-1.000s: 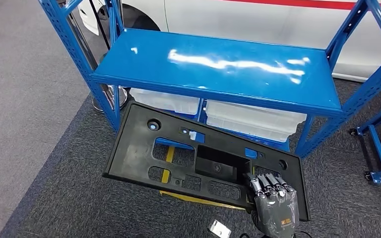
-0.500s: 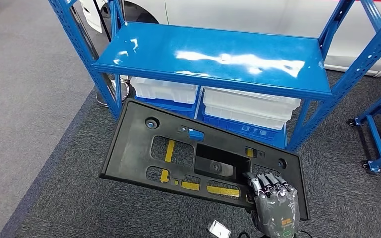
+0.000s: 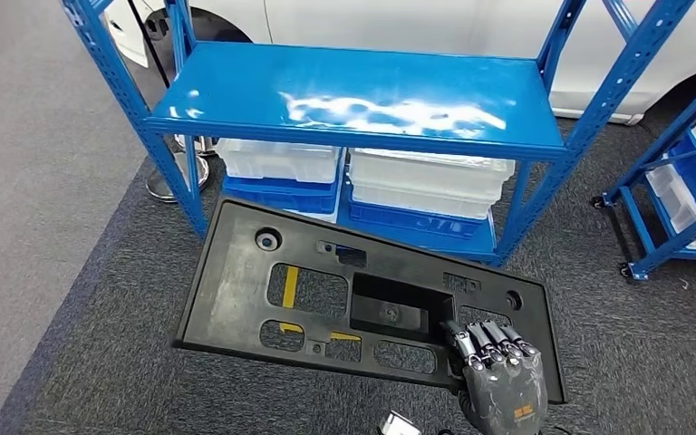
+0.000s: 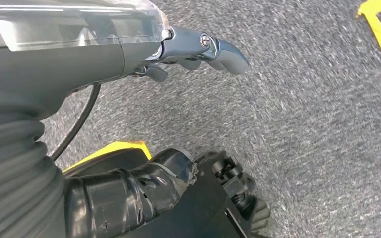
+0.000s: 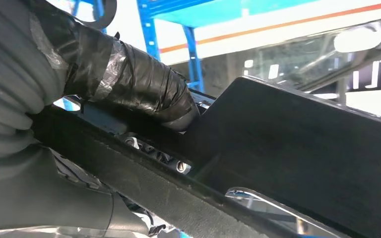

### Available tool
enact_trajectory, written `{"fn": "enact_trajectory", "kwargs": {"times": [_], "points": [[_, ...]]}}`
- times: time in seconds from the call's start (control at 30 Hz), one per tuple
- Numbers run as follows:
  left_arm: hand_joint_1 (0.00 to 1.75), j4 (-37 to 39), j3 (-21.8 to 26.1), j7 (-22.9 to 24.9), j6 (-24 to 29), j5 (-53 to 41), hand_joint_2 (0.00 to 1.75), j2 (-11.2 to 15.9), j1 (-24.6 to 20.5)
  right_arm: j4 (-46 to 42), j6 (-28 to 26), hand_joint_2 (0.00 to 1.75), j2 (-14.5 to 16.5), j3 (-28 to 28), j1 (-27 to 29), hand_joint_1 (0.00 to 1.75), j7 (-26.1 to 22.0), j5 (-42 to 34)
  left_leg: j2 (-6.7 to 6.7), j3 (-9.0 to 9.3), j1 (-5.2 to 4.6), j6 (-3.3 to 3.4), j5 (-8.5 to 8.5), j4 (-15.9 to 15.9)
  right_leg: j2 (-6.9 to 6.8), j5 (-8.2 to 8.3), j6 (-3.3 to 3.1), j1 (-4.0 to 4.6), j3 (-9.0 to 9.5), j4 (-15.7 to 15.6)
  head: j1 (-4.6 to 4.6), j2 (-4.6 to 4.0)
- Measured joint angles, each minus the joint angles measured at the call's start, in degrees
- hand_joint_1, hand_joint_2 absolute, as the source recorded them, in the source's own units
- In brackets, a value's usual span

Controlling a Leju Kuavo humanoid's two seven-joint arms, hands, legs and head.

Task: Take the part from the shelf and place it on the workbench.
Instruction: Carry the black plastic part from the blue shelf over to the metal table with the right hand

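Fingers: those of the right hand (image 3: 500, 381) are hooked over the near edge of the black part (image 3: 326, 290), beside its rectangular recess, and are pressed close together on it; from the right wrist view the taped thumb (image 5: 144, 84) is seen laid against the same panel
Left hand fingers: the left hand (image 4: 198, 49) hangs over grey carpet with its fingers (image 4: 228, 52) held open, nearly straight, and nothing held between them
Part: a wide, flat black panel with several cut-outs and two round holes, carried clear of the shelf and tilted, its far long edge higher than the near one; it is held at one lower corner only, the rest being unsupported
Shelf: the blue shelf (image 3: 353, 91) stands just beyond the part, its glossy top bare; white and blue bins (image 3: 426, 186) are stacked on the level below
Floor: dark carpet (image 3: 100, 362) with yellow tape marks is seen through the cut-outs
Done: the take is judged complete, since the part is off the shelf and firmly gripped
Left: a workbench is not seen in these pictures, so the carry and the placing are judged still to come
Risk: the long overhang from a corner grip is likely to let the panel swing or droop while it is carried
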Motion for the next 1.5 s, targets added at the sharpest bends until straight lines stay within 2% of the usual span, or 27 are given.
{"fn": "enact_trajectory", "kwargs": {"times": [0.07, 0.17, 0.23, 0.3, 0.33, 0.37, 0.4, 0.47, 0.5, 0.57, 0.6, 0.67, 0.73, 0.8, 0.83, 0.87, 0.9, 0.93, 1.0, 1.07, 1.17, 1.23, 1.33, 1.37, 1.4, 1.43, 1.5], "points": [[0.0, 0.0, 0.04, -0.05, 0.05, 0.01, 1.75, -0.01, -0.05, -0.02, 0.0, 1.75, 0.33, -0.5, 0.11, 1.75, -0.33, -0.31, 0.77, -0.32, -0.3, -0.52, -0.38, 0.69, -1.13, 0.21, -0.84, 0.38, 1.46, -3.19, -0.06, 0.0], [0.0, 0.0, 0.14, -0.1, 0.12, 0.01, 1.75, -0.01, -0.17, -0.12, -0.01, 1.75, 0.91, -1.48, 0.57, 1.75, -1.19, -1.13, 1.35, -0.37, -0.33, -1.15, -0.79, 1.06, 0.19, 0.49, -1.9, 0.41, 1.06, -3.39, -0.1, 0.0], [0.0, 0.0, 0.21, -0.13, 0.13, 0.02, 1.75, -0.01, -0.17, -0.31, -0.01, 1.75, 1.45, -2.13, 0.74, 1.75, -1.96, -1.67, -0.78, -1.52, -0.03, -1.76, -2.97, 3.85, 1.12, 0.84, -2.51, 0.16, 0.91, -3.66, -0.13, 0.0], [0.0, 0.0, 0.34, -0.15, 0.14, 0.02, 1.75, -0.01, -0.04, -0.45, 0.0, 1.75, 2.01, -2.55, 0.78, 1.75, -2.5, -2.03, -3.21, -4.74, 0.32, -2.21, -6.76, 10.88, 2.17, 1.06, -2.87, 0.11, 0.63, -3.69, -0.15, 0.0], [0.0, 0.0, 0.39, -0.15, 0.14, 0.02, 1.75, -0.01, 0.06, -0.47, 0.0, 1.75, 2.22, -2.73, 0.83, 1.75, -2.63, -2.13, -3.64, -6.46, 0.42, -2.32, -8.13, 14.53, 2.77, 1.14, -2.94, 0.14, 0.5, -3.69, -0.14, 0.0], [0.0, 0.0, 0.43, -0.15, 0.14, 0.02, 1.75, -0.01, 0.14, -0.47, 0.0, 1.75, 2.36, -2.9, 0.91, 1.75, -2.7, -2.18, -3.8, -7.57, 0.49, -2.35, -8.47, 16.76, 3.42, 1.2, -2.95, 0.16, 0.44, -3.69, -0.14, 0.0], [0.0, 0.0, 0.44, -0.15, 0.14, 0.02, 1.75, -0.01, 0.2, -0.47, 0.0, 1.75, 2.44, -3.04, 0.97, 1.75, -2.72, -2.21, -3.89, -7.72, 0.52, -2.31, -7.62, 16.88, 4.09, 1.27, -2.92, 0.17, 0.44, -3.68, -0.14, 0.0], [0.0, 0.0, 0.46, -0.15, 0.14, 0.02, 1.75, -0.01, 0.22, -0.48, -0.01, 1.75, 2.58, -3.21, 1.06, 1.75, -2.9, -2.37, -4.95, -5.19, 0.62, -2.02, -3.26, 10.93, 5.48, 1.39, -2.75, 0.15, 0.54, -3.67, -0.14, 0.0], [0.0, 0.0, 0.47, -0.15, 0.14, 0.03, 1.75, -0.01, 0.25, -0.49, -0.01, 1.75, 2.74, -3.31, 1.06, 1.75, -3.16, -2.53, -6.5, -3.56, 0.69, -1.82, -1.41, 7.11, 6.13, 1.5, -2.56, 0.17, 0.5, -3.66, -0.13, 0.0], [0.0, 0.0, 0.49, -0.22, 0.15, 0.04, 1.75, -0.01, 0.3, -0.55, -0.01, 1.75, 3.25, -3.74, 1.15, 1.75, -4.01, -3.07, -8.98, -1.55, 0.74, -1.53, 0.19, 1.99, 7.35, 1.9, -1.94, 0.05, 0.03, -3.62, -0.11, 0.0], [0.0, 0.0, 0.5, -0.26, 0.16, 0.04, 1.75, -0.01, 0.3, -0.65, -0.01, 1.75, 3.57, -4.12, 1.29, 1.75, -4.62, -3.42, -9.35, -1.39, 0.66, -1.4, 0.02, 1.36, 7.92, 2.19, -1.49, -0.06, -0.29, -3.67, -0.11, 0.0], [0.0, 0.0, 0.52, -0.3, 0.22, 0.04, 1.75, 0.0, 0.29, -0.98, -0.02, 1.75, 4.18, -5.03, 1.81, 1.75, -6.1, -4.24, -8.22, -1.26, 0.65, -0.89, 0.34, 0.69, 8.54, 2.57, -0.71, -0.28, -0.68, -3.78, -0.11, 0.0], [0.0, 0.0, 0.55, -0.34, 0.31, 0.07, 1.75, 0.01, 0.32, -1.32, -0.02, 1.75, 4.9, -6.25, 2.28, 1.75, -7.79, -5.26, -6.98, -1.08, 0.76, -0.06, 0.94, -0.08, 6.46, 1.15, -0.36, -0.06, -1.57, -1.91, -0.05, 0.0], [0.0, 0.0, 0.58, -0.38, 0.37, 0.11, 1.75, 0.01, 0.4, -1.45, -0.02, 1.75, 5.79, -7.58, 2.5, 1.75, -9.22, -6.28, -5.68, -1.13, 0.6, 0.48, 1.19, -0.38, 3.69, -2.47, -0.19, 0.13, -4.18, 4.03, 0.0, 0.0], [0.0, 0.0, 0.62, -0.39, 0.39, 0.14, 1.75, 0.02, 0.49, -1.45, -0.02, 1.75, 6.22, -8.19, 2.62, 1.75, -9.77, -6.71, -5.01, -1.25, 0.46, 0.57, 1.2, -0.34, 3.16, -4.16, -0.07, 0.12, -5.68, 7.53, -0.01, 0.0], [0.0, 0.0, 0.66, -0.4, 0.41, 0.16, 1.75, 0.02, 0.59, -1.45, -0.02, 1.75, 6.65, -8.83, 2.8, 1.75, -10.35, -7.17, -4.36, -1.37, 0.35, 0.61, 1.19, -0.26, 2.93, -5.07, 0.03, 0.1, -6.66, 10.06, -0.01, 0.0], [0.0, 0.0, 0.7, -0.41, 0.43, 0.19, 1.75, 0.03, 0.65, -1.46, -0.01, 1.75, 7.07, -9.53, 3.01, 1.75, -10.97, -7.64, -3.75, -1.47, 0.28, 0.63, 1.17, -0.17, 2.8, -4.93, 0.09, 0.09, -6.67, 10.73, -0.02, 0.0], [0.0, 0.0, 0.73, -0.43, 0.45, 0.2, 1.75, 0.03, 0.67, -1.5, -0.01, 1.75, 7.49, -10.21, 3.22, 1.75, -11.63, -8.12, -3.22, -1.54, 0.24, 0.61, 1.11, -0.04, 2.62, -3.79, 0.06, 0.09, -5.5, 9.1, -0.01, 0.0], [0.0, 0.0, 0.77, -0.45, 0.48, 0.2, 1.75, 0.02, 0.64, -1.79, -0.02, 1.75, 8.5, -11.62, 3.55, 1.75, -13.14, -9.15, -2.33, -1.6, 0.13, 0.43, 0.87, 0.28, 1.46, -0.84, -0.3, 0.27, -1.06, 1.75, -0.01, 0.0], [0.0, 0.0, 0.85, -0.45, 0.55, 0.2, 1.75, 0.01, 0.62, -2.27, -0.02, 1.75, 9.54, -12.72, 3.78, 1.75, -14.26, -9.93, -1.71, -1.69, -0.13, -0.02, 0.57, 0.67, 0.48, 0.32, -1.03, 0.67, 1.6, -3.36, -0.04, 0.0], [0.0, 0.0, 0.96, -0.45, 0.67, 0.2, 1.75, 0.02, 0.53, -2.79, -0.02, 1.75, 10.77, -13.89, 4.17, 1.75, -14.95, -10.58, -1.05, -1.72, -0.26, -0.74, 0.41, 0.72, 1.11, 0.47, -1.99, 0.86, 1.57, -4.23, -0.07, 0.0], [0.0, 0.0, 1.0, -0.45, 0.77, 0.23, 1.75, 0.02, 0.48, -3.09, -0.02, 1.75, 11.55, -14.57, 4.4, 1.75, -15.86, -11.27, -1.86, -2.29, -0.15, -1.36, -1.02, 2.26, 1.66, 0.87, -2.65, 0.53, 1.65, -4.74, -0.07, 0.0], [0.0, 0.0, 1.26, -0.45, 0.97, 0.28, 1.75, 0.02, 0.57, -3.57, -0.02, 1.75, 13.25, -15.76, 4.76, 1.75, -18.41, -13.23, -3.6, -6.58, 0.29, -2.09, -6.32, 11.93, 2.51, 1.17, -3.11, 0.36, 1.49, -4.97, -0.11, 0.0], [0.0, 0.0, 1.38, -0.45, 1.0, 0.29, 1.75, 0.02, 0.65, -3.69, -0.02, 1.75, 13.9, -16.39, 4.99, 1.75, -19.45, -14.16, -3.77, -8.02, 0.45, -2.24, -7.31, 15.02, 2.87, 1.19, -3.14, 0.36, 1.43, -4.96, -0.1, 0.0], [0.0, 0.0, 1.5, -0.45, 1.02, 0.31, 1.75, 0.03, 0.73, -3.83, -0.02, 1.75, 14.53, -17.14, 5.27, 1.75, -20.53, -15.12, -3.84, -8.65, 0.61, -2.35, -7.2, 16.34, 3.25, 1.2, -3.15, 0.35, 1.42, -4.94, -0.1, 0.0], [0.0, 0.0, 1.62, -0.45, 1.03, 0.33, 1.75, 0.03, 0.79, -3.99, -0.02, 1.75, 15.22, -17.99, 5.57, 1.75, -21.64, -16.1, -3.88, -8.3, 0.78, -2.42, -6.01, 15.56, 3.68, 1.21, -3.14, 0.32, 1.45, -4.89, -0.1, 0.0], [0.0, 0.0, 1.82, -0.45, 1.04, 0.44, 1.75, 0.03, 0.86, -4.41, -0.02, 1.75, 16.57, -19.67, 6.05, 1.75, -23.65, -18.0, -4.88, -5.21, 1.19, -2.45, -1.92, 8.8, 4.61, 1.19, -3.03, 0.23, 1.5, -4.72, -0.1, 0.0]]}}
